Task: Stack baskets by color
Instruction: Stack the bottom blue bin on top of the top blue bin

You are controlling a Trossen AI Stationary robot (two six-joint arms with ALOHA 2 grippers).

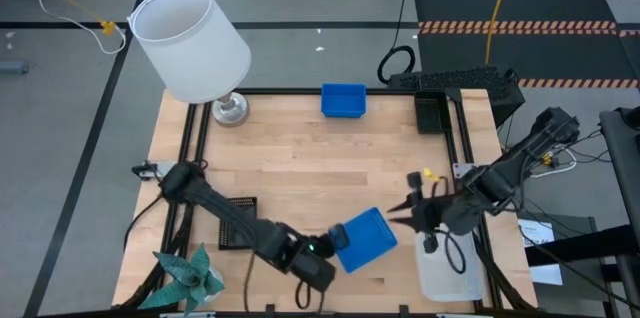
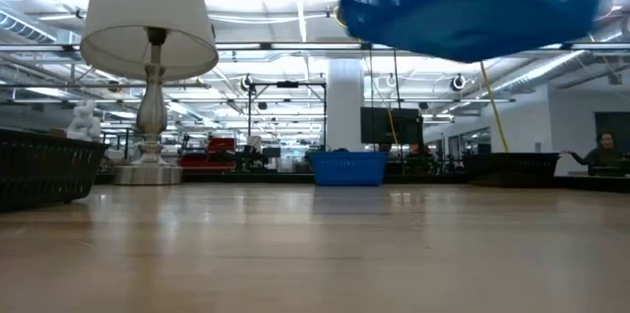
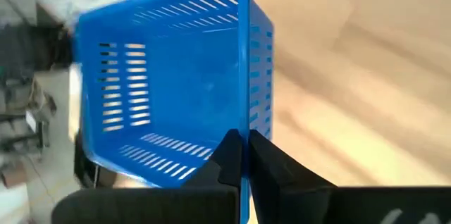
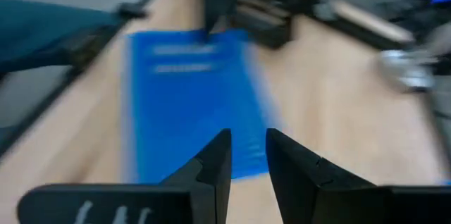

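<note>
Blue plastic, slotted: one blue basket (image 1: 364,240) is near the front edge of the wooden tabletop (image 1: 300,158), about midway along it, lifted clear of the wood; in the low view its underside (image 2: 472,3) hangs high above the surface. Left gripper (image 3: 244,155) is clamped on this basket's rim, fingers pressed together over the thin wall. Basket tilted in the grasp.

Second blue basket (image 1: 343,100) sits at the back edge, near the middle, flat on the wood.

Black slotted basket (image 1: 237,221) lies near the front left corner, partly under the left arm. Another black basket (image 1: 431,114) sits by the back right corner.

Clear basket (image 1: 447,271) at the front right corner, below the right arm.

Right gripper (image 4: 248,157) hovers near the front right, just beside the lifted blue basket, fingers a little apart, holding nothing.

White lamp (image 1: 190,43) at the back left corner. Teal paper plant (image 1: 188,276) at the front left corner.
</note>
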